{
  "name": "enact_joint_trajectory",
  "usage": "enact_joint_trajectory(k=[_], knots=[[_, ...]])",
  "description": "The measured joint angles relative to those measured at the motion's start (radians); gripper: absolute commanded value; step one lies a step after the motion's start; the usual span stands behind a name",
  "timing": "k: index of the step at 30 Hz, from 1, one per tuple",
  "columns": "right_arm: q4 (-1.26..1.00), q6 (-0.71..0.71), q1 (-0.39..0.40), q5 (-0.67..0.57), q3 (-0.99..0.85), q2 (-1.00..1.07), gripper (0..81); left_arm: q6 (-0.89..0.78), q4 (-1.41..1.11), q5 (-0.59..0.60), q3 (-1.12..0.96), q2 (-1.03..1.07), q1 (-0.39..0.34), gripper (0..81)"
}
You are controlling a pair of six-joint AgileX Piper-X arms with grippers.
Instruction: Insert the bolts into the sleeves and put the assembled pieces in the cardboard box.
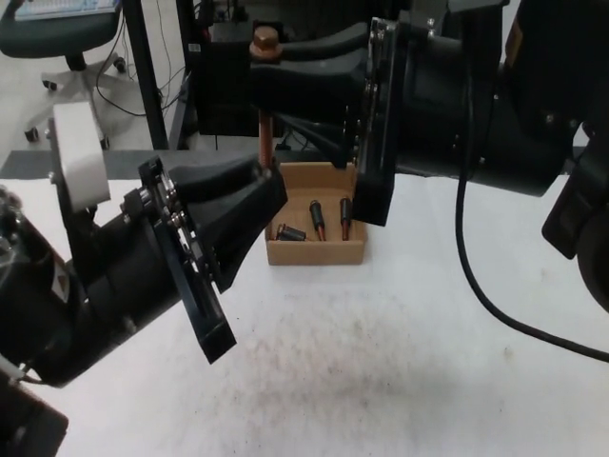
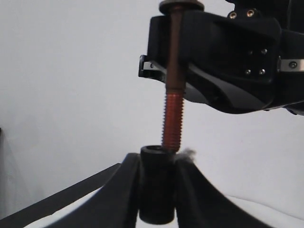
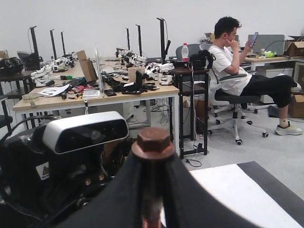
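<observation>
Three assembled pieces point(image 1: 317, 219) already lie in the cardboard box point(image 1: 314, 255), which stands near the far edge of the bench point(image 1: 400, 371). A further pair is in work. The left gripper point(image 1: 269, 186) is closed around a black sleeve point(image 2: 156, 190) and holds it upright above the bench, beside the box. The right gripper point(image 3: 153, 166) clamps a bolt point(image 2: 173, 114) below its head, and the threaded tip is just at the mouth of the sleeve. I judge the insertion is only beginning; pushing the bolt in and putting the piece into the box are left.
</observation>
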Motion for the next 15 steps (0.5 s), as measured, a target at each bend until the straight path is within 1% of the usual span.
enact_joint_trajectory(k=[7,9,15], knots=[[0.014,-0.005,0.002,0.034,-0.008,-0.007,0.9,-0.015,-0.043,-0.004,0.0,-0.014,0.002,0.3],[0.031,-0.009,0.009,0.018,-0.002,0.0,0.9,-0.019,-0.065,-0.008,-0.006,-0.025,0.002,0.3],[0.062,-0.019,0.01,0.024,-0.005,-0.006,0.9,-0.022,-0.068,-0.008,-0.006,-0.055,0.003,0.3]])
